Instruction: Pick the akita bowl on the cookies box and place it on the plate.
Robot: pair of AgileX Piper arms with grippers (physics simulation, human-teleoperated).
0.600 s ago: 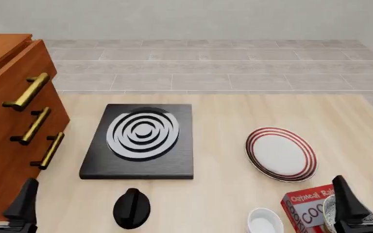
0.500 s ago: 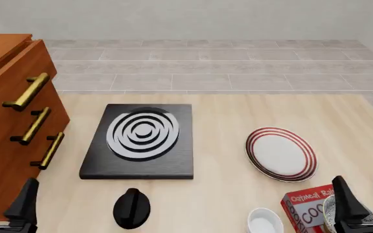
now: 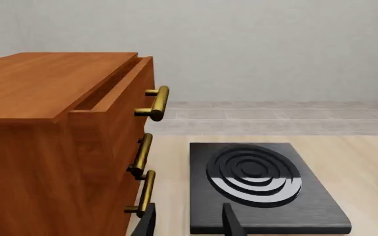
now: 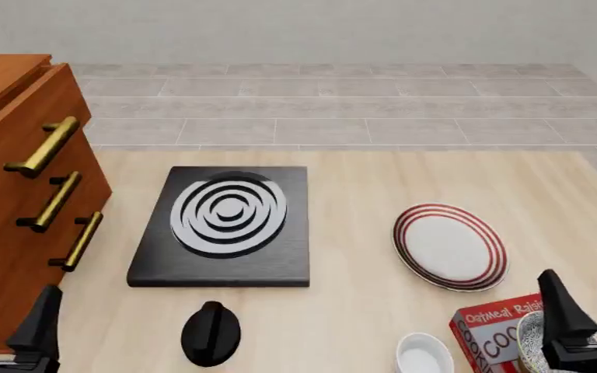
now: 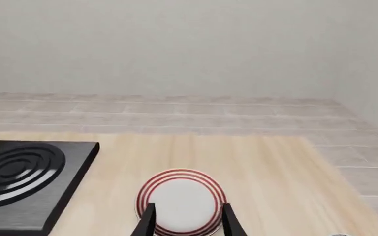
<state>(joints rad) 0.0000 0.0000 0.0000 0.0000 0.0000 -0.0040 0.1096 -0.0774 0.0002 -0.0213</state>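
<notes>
Much of what matters to you sits cut off at the near edge of the table (image 4: 382, 179) in the front view. The akita bowl (image 4: 532, 342) shows only as a sliver of speckled rim at the near right corner, resting on the cookies box (image 4: 490, 332), and most of it is covered by your right gripper (image 4: 589, 299). The box itself is clipped by the frame: you can read part of the white lettering on its red carton face, no more. Your right gripper's two dark, tapered fingers stand spread apart directly over the bowl; whether they touch it cannot be told. In the right wrist view the fingertips show only as two short dark tips.

Your left gripper (image 4: 8, 311) is also cropped at the near left corner, fingers parted with nothing between them, just beside the wooden cabinet (image 4: 19, 194) with its three brass bar handles.

The plate (image 4: 450, 246) lies fully visible toward the right edge, a smooth round white disc with red concentric rings at its rim, a little beyond the box and apart from it. Just beside the box at the near edge sits a plain white small bowl (image 4: 423, 355), partly cut off. The stove (image 4: 223, 226) is a flat black square slab with raised grey-white rings, left of centre; a round black knob (image 4: 211, 332) lies between it and the near edge. The table is pale wood grain.
</notes>
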